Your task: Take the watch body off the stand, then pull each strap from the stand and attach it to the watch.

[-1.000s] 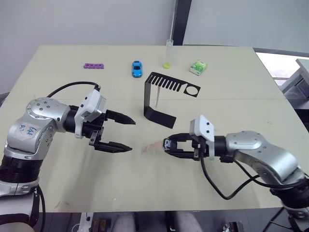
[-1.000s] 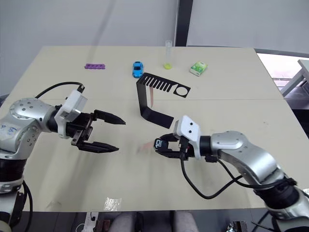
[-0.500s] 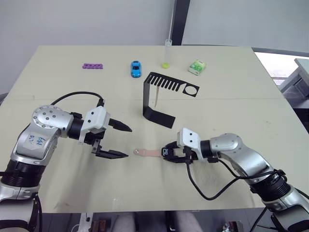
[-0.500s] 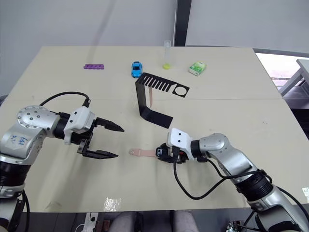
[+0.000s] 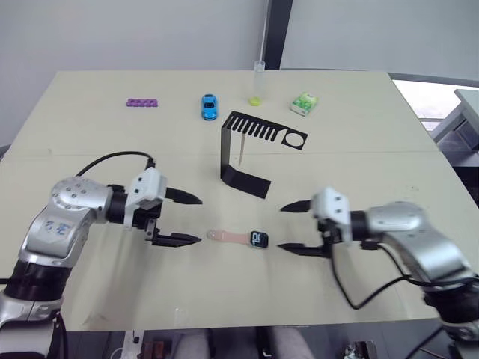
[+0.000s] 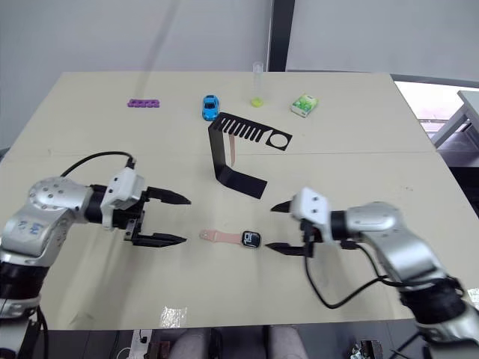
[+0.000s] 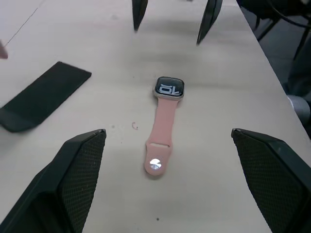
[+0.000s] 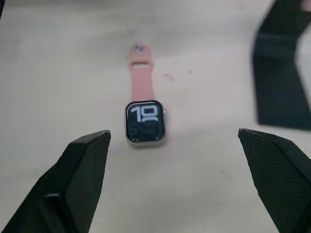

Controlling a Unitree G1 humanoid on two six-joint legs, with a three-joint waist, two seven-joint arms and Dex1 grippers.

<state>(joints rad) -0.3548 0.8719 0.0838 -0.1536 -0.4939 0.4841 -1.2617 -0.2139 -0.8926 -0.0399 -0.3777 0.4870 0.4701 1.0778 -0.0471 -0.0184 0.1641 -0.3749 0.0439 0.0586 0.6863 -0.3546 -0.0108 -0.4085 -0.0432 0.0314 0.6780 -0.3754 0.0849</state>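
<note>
The watch body [image 5: 260,238] lies flat on the table, screen up, with one pinkish strap [image 5: 228,236] joined to it and pointing toward my left gripper. My left gripper [image 5: 198,220] is open, just left of the strap's free end. On the other side, close to the watch body, my right gripper [image 5: 282,227] is open and touches nothing. The watch body [image 7: 169,89] and its strap [image 7: 161,131] lie between both pairs of fingers. Behind them stands the black stand [image 5: 226,153], and a second strap [image 6: 233,152] hangs from its slotted top arm.
Along the table's far side lie a purple knobbly strip [image 5: 142,102], a blue toy car [image 5: 209,106], a clear tube [image 5: 259,78] above a yellow-green cap, and a green-white packet [image 5: 303,103]. The stand's flat base [image 8: 279,82] is near the watch.
My right gripper set the watch with its strap on the table, opened and drew back to the right. My left gripper stayed open, shifting only slightly.
</note>
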